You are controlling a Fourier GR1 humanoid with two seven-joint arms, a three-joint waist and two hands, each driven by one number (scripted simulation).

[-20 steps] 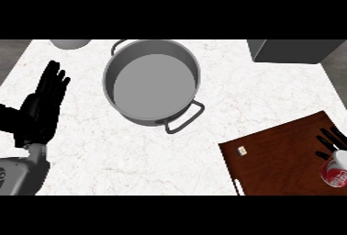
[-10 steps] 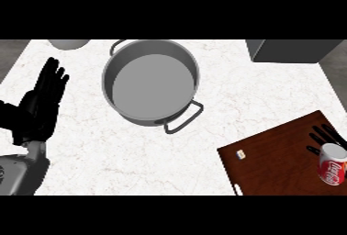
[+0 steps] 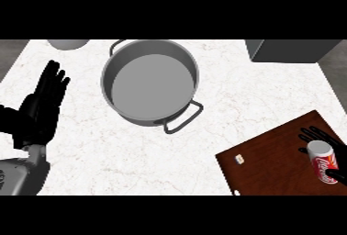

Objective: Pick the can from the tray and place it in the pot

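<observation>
The red and white can (image 3: 324, 161) is over the right end of the dark brown tray (image 3: 271, 172), its silver top pointing up-left. My right hand (image 3: 341, 153) comes in from the right edge and is still open around the can: fingers (image 3: 313, 135) show past its top and the thumb (image 3: 335, 174) crosses its lower part. The grey pot (image 3: 108, 69) with two loop handles stands at the counter's upper middle, nothing inside it. At the left edge my left hand (image 3: 42, 108) rests open, fingers up, well away from the pot.
A dark grey box (image 3: 291, 49) stands at the back right corner. Part of a pale round dish (image 3: 68, 43) shows at the back left. A small white tag (image 3: 239, 159) lies on the tray's left part. The white marble counter (image 3: 136, 156) stretches between pot and tray.
The can, not yet held in my right hand, has shifted a little up and to the left over the tray. The left hand and the pot have stayed put.
</observation>
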